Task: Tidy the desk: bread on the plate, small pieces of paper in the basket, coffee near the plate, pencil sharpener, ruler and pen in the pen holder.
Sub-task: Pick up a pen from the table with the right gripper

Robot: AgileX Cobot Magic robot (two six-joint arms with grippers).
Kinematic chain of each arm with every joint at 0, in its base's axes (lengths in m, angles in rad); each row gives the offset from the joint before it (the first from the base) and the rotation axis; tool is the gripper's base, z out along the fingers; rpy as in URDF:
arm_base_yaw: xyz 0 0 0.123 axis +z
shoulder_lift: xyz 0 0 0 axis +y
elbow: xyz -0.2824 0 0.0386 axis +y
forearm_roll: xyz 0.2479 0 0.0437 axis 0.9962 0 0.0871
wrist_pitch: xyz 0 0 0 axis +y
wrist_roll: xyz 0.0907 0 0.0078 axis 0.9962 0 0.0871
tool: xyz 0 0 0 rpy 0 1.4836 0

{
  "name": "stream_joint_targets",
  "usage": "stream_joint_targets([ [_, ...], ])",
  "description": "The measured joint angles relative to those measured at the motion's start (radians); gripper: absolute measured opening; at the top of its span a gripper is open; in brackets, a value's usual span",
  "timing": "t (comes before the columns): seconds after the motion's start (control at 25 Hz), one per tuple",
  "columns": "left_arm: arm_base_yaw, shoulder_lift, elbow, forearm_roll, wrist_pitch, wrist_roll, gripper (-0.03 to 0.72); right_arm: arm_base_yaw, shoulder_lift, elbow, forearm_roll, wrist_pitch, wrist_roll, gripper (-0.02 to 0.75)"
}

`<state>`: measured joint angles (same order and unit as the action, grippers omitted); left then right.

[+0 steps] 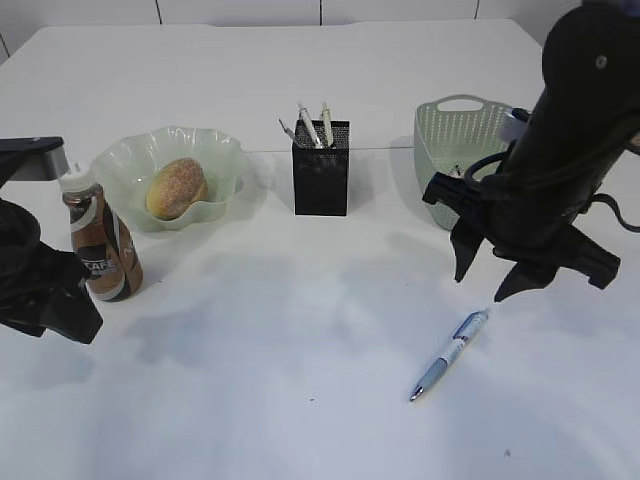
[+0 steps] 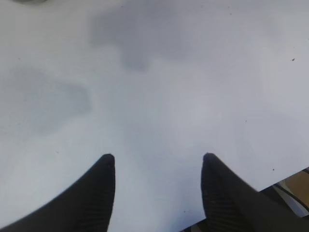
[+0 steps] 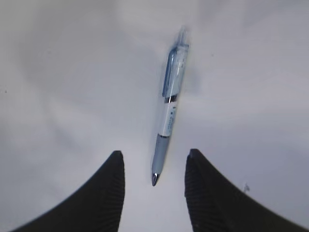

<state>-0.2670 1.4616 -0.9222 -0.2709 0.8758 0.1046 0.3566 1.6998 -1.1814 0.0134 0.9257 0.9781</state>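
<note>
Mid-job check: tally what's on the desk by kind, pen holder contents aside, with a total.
Bread: 1, in the plate
Plate: 1
Coffee: 1
Pen holder: 1
Basket: 1
Pen: 1, loose on the desk
Total: 6

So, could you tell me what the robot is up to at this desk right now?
It is tidying the desk. The bread already sits in the plate, the coffee stands beside it, and the pen holder holds a few items. One pen lies loose on the desk. The right gripper hangs open above it, jaws either side of its tip. The left gripper is open and empty.
</note>
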Motion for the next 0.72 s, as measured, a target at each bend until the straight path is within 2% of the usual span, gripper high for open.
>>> stream_joint_targets([
  [0.44, 0.0, 0.0, 0.0, 0.0, -0.003, -0.001, 0.4, 0.0, 0.106, 0.0, 0.003, -0.072, 0.011, 0.337],
  [0.72, 0.0, 0.0, 0.0, 0.0, -0.004, -0.001, 0.4, 0.0, 0.11, 0.066, 0.008, -0.117, 0.029, 0.335],
])
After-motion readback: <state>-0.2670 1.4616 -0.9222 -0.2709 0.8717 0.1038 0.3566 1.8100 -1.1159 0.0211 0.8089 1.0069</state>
